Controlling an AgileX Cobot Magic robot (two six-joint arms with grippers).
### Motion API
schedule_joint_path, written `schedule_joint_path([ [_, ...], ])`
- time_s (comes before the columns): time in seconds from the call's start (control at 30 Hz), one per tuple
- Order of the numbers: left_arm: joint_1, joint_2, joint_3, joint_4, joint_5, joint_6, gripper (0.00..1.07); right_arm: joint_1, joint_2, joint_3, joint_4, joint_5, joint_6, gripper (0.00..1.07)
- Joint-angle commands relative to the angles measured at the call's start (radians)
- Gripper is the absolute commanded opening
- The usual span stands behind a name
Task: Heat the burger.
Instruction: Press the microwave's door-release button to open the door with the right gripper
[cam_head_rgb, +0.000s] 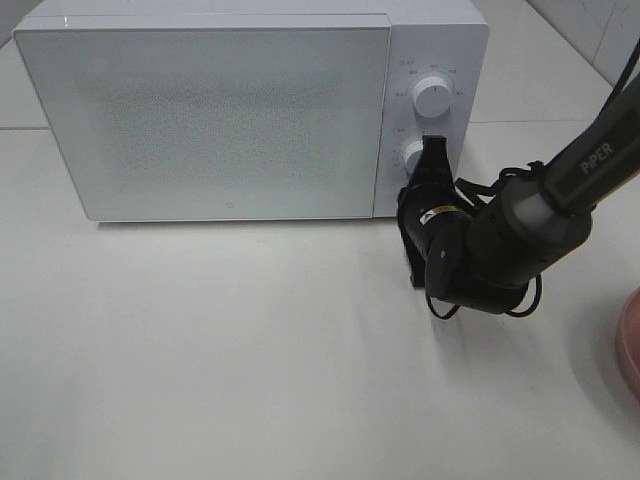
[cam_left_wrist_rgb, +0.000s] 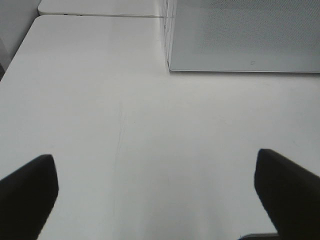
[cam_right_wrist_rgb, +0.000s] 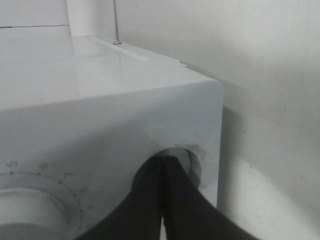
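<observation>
While our right gripper (cam_head_rgb: 433, 150), fingers pressed together, has the microwave's (cam_head_rgb: 200, 110) lower knob (cam_head_rgb: 411, 156) at its tips, our left gripper (cam_left_wrist_rgb: 154, 170) hangs spread wide above the table (cam_left_wrist_rgb: 100, 100), and the burger is hidden from us.

Tabletop (cam_head_rgb: 250, 350): white, matte, with a faint seam running across its far part.

Standing directly on it:
1. White microwave oven (cam_head_rgb: 200, 110), at the far side, door shut, two dials on its right-hand panel.
2. Pink plate (cam_head_rgb: 630, 340), at the right edge of the high view. Only part of its rim shows, well apart from the oven.
</observation>
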Motion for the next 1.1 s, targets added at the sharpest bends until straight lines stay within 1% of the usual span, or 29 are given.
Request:
schedule_joint_path([
  [0.03,-0.002,-0.015,0.003,-0.008,-0.013,0.0,1.0,-0.032,-0.002,-0.114,-0.031,-0.231,-0.049,0.0],
  [0.07,-0.002,-0.015,0.003,-0.008,-0.013,0.0,1.0,-0.032,-0.002,-0.114,-0.031,-0.231,-0.049,0.0],
  [0.13,-0.002,-0.015,0.003,-0.008,-0.013,0.0,1.0,-0.032,0.024,-0.163,-0.034,-0.232,-0.047,0.0],
  [0.2,-0.002,-0.015,0.003,-0.008,-0.013,0.0,1.0,-0.032,0.031,-0.18,-0.042,-0.23,-0.047,0.0],
  [0.53,-0.002,-0.015,0.003,-0.008,-0.013,0.0,1.0,-0.032,0.03,-0.181,-0.046,-0.23,-0.058,0.0],
  [0.83,-0.002,-0.015,0.003,-0.008,-0.013,0.0,1.0,-0.029,0.013,-0.134,-0.047,-0.221,-0.053,0.0],
  [0.9,-0.002,-0.015,0.003,-0.008,-0.013,0.0,1.0,-0.015,0.008,-0.116,-0.047,-0.219,-0.047,0.0],
  [0.97,-0.002,-0.015,0.003,-0.008,-0.013,0.0,1.0,-0.013,-0.006,-0.088,-0.053,-0.188,-0.031,0.0],
  [1.1,-0.002,-0.015,0.003,-0.008,-0.013,0.0,1.0,-0.002,-0.03,-0.066,-0.061,-0.129,-0.026,0.0],
])
